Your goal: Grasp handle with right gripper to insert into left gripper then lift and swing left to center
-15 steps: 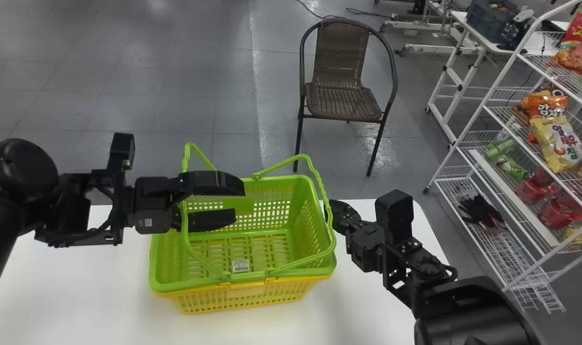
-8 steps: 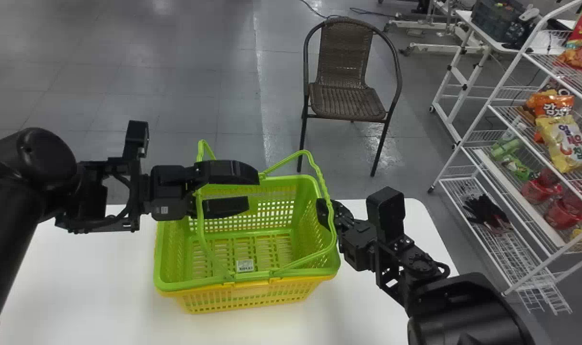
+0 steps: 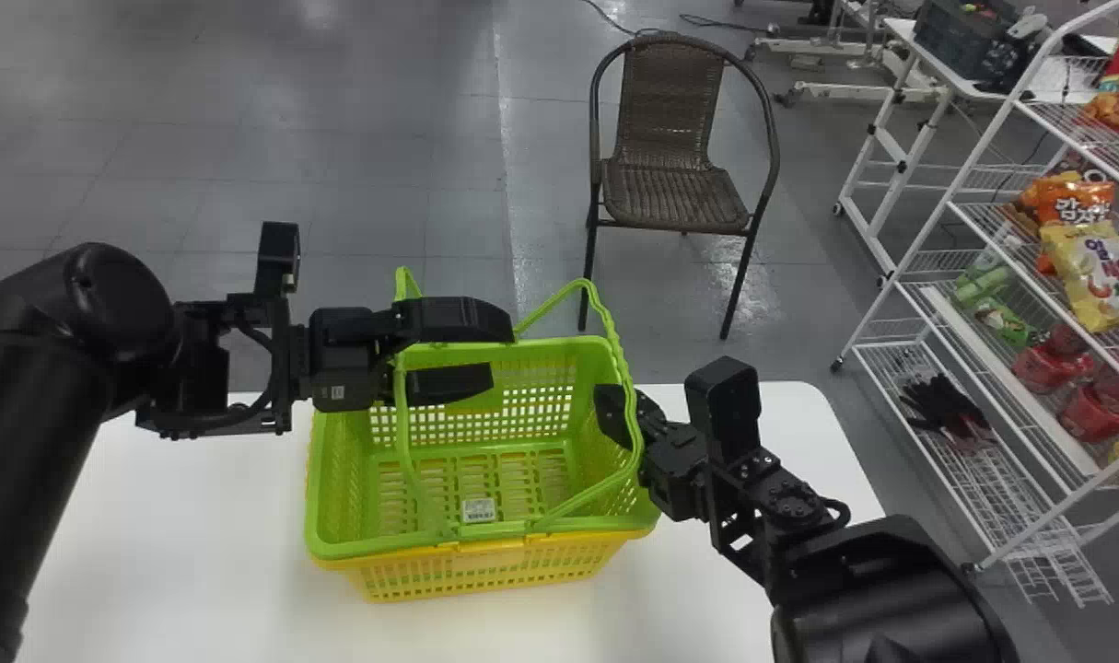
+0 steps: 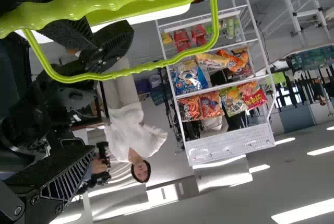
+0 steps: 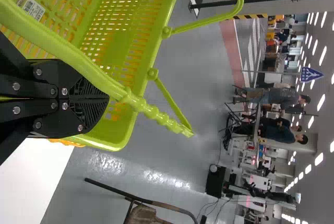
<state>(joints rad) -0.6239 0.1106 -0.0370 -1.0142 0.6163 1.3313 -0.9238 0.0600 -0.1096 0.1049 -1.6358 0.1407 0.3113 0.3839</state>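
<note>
R gripper (image 5: 105, 99) has its fingers shut by the R handle (image 5: 156, 115); L gripper's (image 3: 502, 355) are open at the L handle (image 3: 402, 424). Both have just moved inward, so prob. R pushes its handle inward nxt, then feeds it to L. Green basket (image 3: 366, 550) sits on desk (image 3: 154, 571), not yet lifted.

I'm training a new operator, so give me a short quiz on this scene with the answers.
1. True or false: the green basket is nested inside the yellow basket.
2. Which piece of furniture stands on the floor beyond the white table?
a) a ladder
b) a wicker-look chair
c) a sofa
3. Fill in: the fingers of the left gripper are ____ (open or shut).

Key: 1 true; 2 b; 3 open.
</note>
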